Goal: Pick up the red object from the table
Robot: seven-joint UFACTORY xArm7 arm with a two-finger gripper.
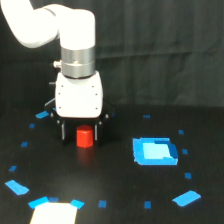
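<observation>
While between jaws, stubby matte red object (84, 138)

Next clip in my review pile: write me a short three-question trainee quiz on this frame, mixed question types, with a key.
1. True or false: the red object sits between the fingers of the pincer.
2. Multiple choice: the large blue patch lies on which side of the red object in the exterior view? A) left B) right C) directly behind it
3. Short answer: what colour is the table?

Key: 1) true; 2) B; 3) black, dotted with small blue marks. Note for trainees: this view does not show whether the fingers are actually pressing on the block, so do not call it grasped.
</observation>
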